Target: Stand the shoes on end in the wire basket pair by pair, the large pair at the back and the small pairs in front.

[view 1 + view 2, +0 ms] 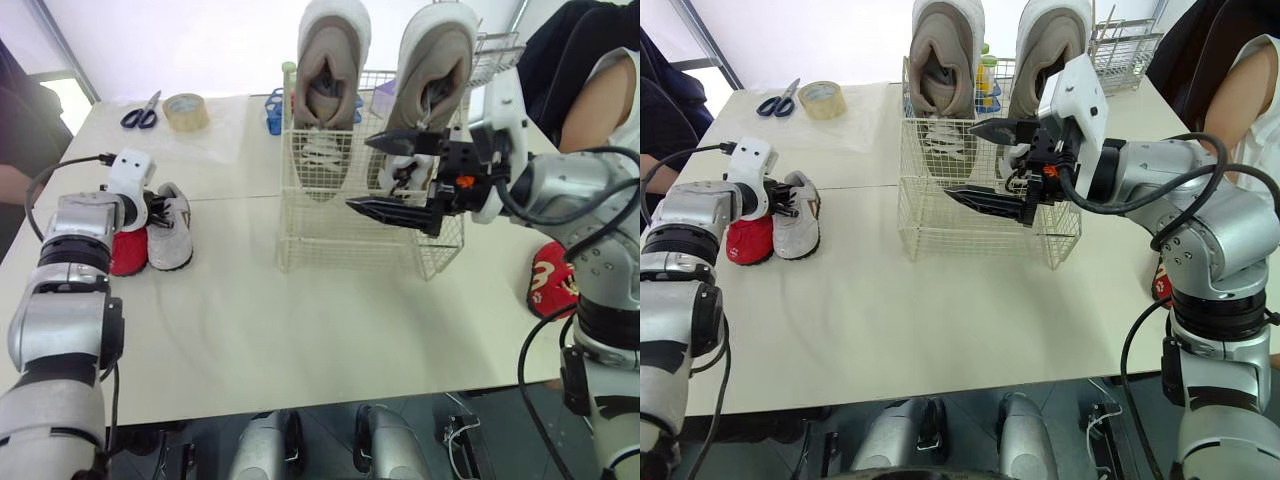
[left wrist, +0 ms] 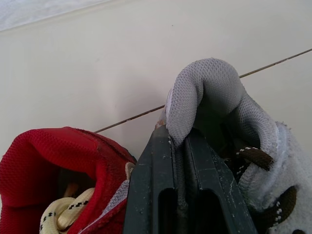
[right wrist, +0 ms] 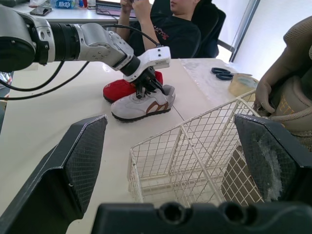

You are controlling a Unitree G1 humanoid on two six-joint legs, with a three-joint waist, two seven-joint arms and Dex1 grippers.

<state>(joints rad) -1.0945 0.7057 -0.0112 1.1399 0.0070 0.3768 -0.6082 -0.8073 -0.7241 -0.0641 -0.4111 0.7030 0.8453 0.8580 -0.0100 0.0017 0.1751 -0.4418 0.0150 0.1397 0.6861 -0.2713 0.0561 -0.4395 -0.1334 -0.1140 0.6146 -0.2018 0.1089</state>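
Observation:
The white wire basket (image 1: pixel 330 238) stands mid-table, with two large beige shoes (image 1: pixel 332 60) (image 1: pixel 434 60) on end in its back compartments. At the left, a small grey shoe (image 1: pixel 172 235) lies beside a small red shoe (image 1: pixel 127 252). My left gripper (image 1: pixel 150 208) is shut on the grey shoe's heel collar (image 2: pixel 209 92), with the red shoe (image 2: pixel 58 156) right beside it. My right gripper (image 1: pixel 362 175) hangs open over the basket's front right, holding nothing. Another red shoe (image 1: pixel 549 280) lies at the table's right edge, partly behind my right arm.
Scissors (image 1: pixel 141 112) and a tape roll (image 1: pixel 186 111) lie at the back left. A blue item (image 1: pixel 273 110) sits behind the basket, and a second wire rack (image 1: pixel 497 55) stands at the back right. One person (image 1: pixel 600 80) sits at the right, another (image 1: pixel 15 150) at the left.

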